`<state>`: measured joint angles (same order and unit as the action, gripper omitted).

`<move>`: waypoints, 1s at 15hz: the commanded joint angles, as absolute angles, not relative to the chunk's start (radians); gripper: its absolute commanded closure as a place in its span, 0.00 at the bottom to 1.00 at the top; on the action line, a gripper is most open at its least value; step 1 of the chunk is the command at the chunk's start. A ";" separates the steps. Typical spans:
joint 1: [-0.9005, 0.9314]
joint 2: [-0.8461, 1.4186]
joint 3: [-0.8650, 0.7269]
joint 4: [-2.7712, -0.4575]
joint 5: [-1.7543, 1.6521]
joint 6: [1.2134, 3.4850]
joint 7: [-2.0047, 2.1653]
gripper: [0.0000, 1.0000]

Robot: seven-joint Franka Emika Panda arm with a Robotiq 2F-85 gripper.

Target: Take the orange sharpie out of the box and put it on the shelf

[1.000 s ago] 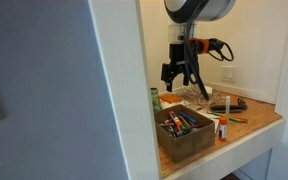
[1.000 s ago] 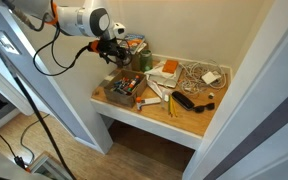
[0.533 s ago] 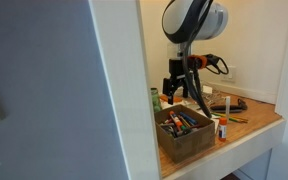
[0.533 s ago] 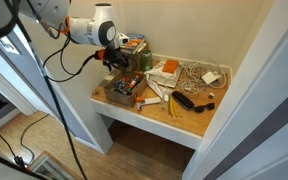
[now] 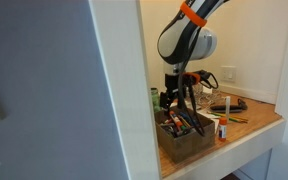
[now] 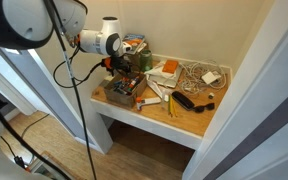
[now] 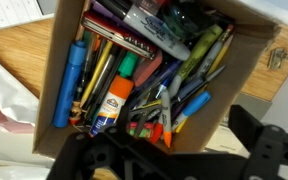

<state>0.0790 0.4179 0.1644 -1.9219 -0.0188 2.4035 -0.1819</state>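
Note:
The brown box point(image 7: 244, 75) is packed with pens and markers and fills the wrist view. It stands at the front of the tan shelf point(image 5: 256, 124) in both exterior views point(image 6: 112, 97). An orange-capped sharpie point(image 7: 165, 125) with a grey body lies among the pens near the box's lower edge. My gripper point(image 7: 174, 160) is open and empty, just above the box, its dark fingers on either side of that end. It shows in both exterior views point(image 5: 181, 104) point(image 6: 122, 72), pointing down into the box.
A glue stick point(image 7: 112, 100) and a blue marker point(image 7: 69, 80) lie in the box. Cables, papers and a black object point(image 6: 192, 98) clutter the shelf point(image 6: 184, 120) beyond it. White recess walls point(image 5: 119, 90) close in at the sides and back.
The arm has come down and toward the box; the gripper, which hung above and behind it, is now right over its contents.

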 commanded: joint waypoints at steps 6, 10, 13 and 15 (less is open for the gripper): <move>0.102 0.544 0.160 -1.842 -0.034 2.483 -0.221 0.34; 0.105 0.580 0.156 -1.818 -0.042 2.500 -0.223 0.53; 0.106 0.606 0.154 -1.798 -0.047 2.512 -0.226 0.55; 0.103 0.622 0.157 -1.786 -0.046 2.521 -0.232 0.55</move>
<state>0.0946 0.5835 0.1635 -1.8283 -0.0314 2.5051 -0.2198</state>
